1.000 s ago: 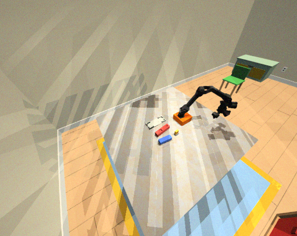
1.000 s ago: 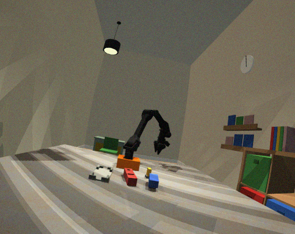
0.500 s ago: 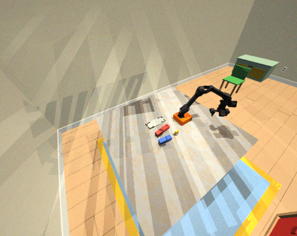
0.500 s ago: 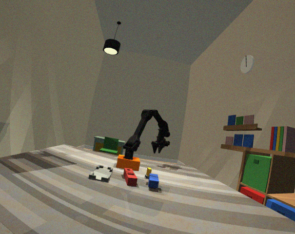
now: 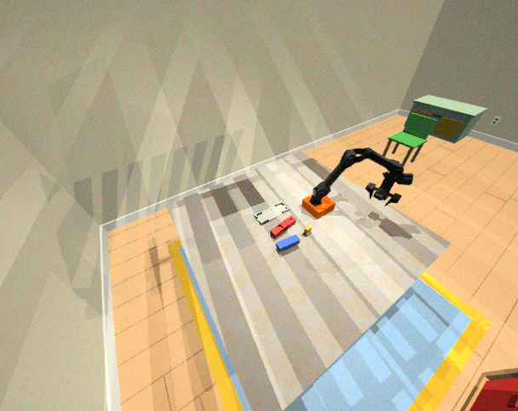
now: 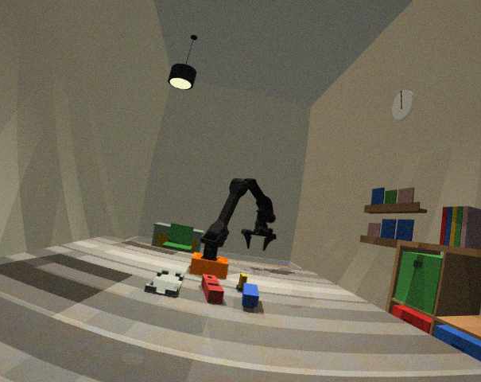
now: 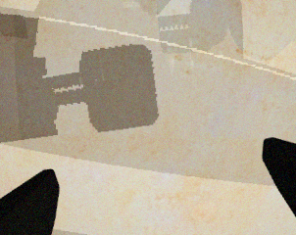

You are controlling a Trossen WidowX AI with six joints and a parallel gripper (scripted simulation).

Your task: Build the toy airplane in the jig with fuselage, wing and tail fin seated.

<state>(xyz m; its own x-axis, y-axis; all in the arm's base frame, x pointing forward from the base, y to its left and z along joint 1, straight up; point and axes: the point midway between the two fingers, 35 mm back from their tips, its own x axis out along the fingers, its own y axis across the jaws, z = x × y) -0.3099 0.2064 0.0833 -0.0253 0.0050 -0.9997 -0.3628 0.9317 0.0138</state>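
Observation:
The red fuselage (image 5: 278, 229) (image 6: 212, 291) lies on the table beside the white jig (image 5: 272, 213) (image 6: 166, 282), not in it. The blue wing (image 5: 288, 242) (image 6: 250, 294) lies on the far side of the fuselage from the jig. The small yellow tail fin (image 5: 307, 229) (image 6: 242, 280) stands on a dark base near the wing, apart from the fuselage. My gripper (image 5: 384, 201) (image 6: 257, 248) (image 7: 162, 164) is open and empty, high above the table and well away from all the parts. The wrist view shows only table top and shadows between the fingers.
The orange arm base (image 5: 318, 206) (image 6: 208, 266) stands behind the parts, close to the jig and tail fin. A green chair (image 5: 410, 139) (image 6: 180, 238) stands on the floor beyond the table. Shelves with books (image 6: 468, 228) are on the right wall in the exterior view.

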